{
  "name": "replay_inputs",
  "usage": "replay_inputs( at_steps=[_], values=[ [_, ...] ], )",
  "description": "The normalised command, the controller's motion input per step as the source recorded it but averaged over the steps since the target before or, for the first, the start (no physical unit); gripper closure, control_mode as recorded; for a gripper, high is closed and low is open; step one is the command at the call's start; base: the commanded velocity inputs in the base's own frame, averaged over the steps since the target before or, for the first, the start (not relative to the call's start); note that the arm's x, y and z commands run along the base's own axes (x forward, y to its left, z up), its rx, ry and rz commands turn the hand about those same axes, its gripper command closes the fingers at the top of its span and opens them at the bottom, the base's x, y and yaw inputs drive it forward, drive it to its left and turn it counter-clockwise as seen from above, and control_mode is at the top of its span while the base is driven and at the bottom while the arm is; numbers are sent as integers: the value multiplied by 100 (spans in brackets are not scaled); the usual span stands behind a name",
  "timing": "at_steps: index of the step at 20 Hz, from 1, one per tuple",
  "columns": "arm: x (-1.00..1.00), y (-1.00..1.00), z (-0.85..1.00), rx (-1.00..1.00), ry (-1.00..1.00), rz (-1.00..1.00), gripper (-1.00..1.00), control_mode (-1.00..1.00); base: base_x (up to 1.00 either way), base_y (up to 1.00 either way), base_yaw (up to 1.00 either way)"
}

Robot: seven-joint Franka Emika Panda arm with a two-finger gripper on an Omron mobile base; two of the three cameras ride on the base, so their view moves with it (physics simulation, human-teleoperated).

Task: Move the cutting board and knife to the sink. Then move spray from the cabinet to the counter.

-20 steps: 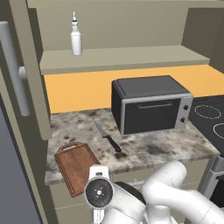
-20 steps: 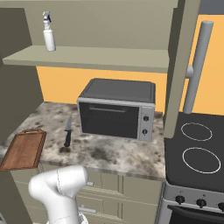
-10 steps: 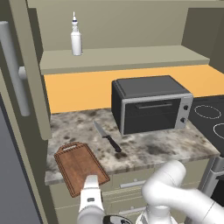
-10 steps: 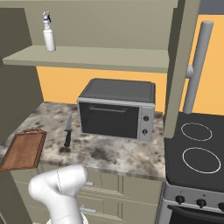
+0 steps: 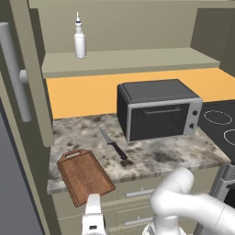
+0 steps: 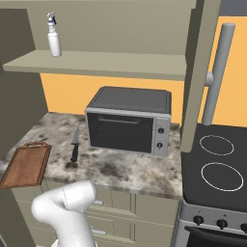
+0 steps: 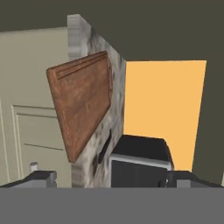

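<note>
Nothing of the task was judged done. The cutting board (image 5: 85,177) was seen lying at the near left corner of the counter (image 5: 160,156), overhanging its edge, with the knife (image 5: 112,143) just right of it and apart. The spray (image 5: 80,38) was standing on the cabinet (image 5: 124,57) shelf. The hand (image 7: 110,177) was held low before the board, jaws wide and empty. Both moves were left.

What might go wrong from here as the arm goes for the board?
1. The cutting board overhangs the counter edge; a push from the open hand below could tip it off.
2. The knife lies close beside the board and could get knocked when the board moves.
</note>
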Motion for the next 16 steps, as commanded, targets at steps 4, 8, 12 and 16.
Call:
replay_inputs(
  at_steps=[4,8,12,16],
  values=[
    [7,1,-7,0,-11,0,-100,-100,0,0,0],
    [16,3,-9,0,-7,0,-100,-100,0,0,0],
    [16,7,-14,0,-3,0,-100,-100,0,0,0],
    [17,12,-18,1,-2,0,-100,-100,0,0,0]
  ],
)
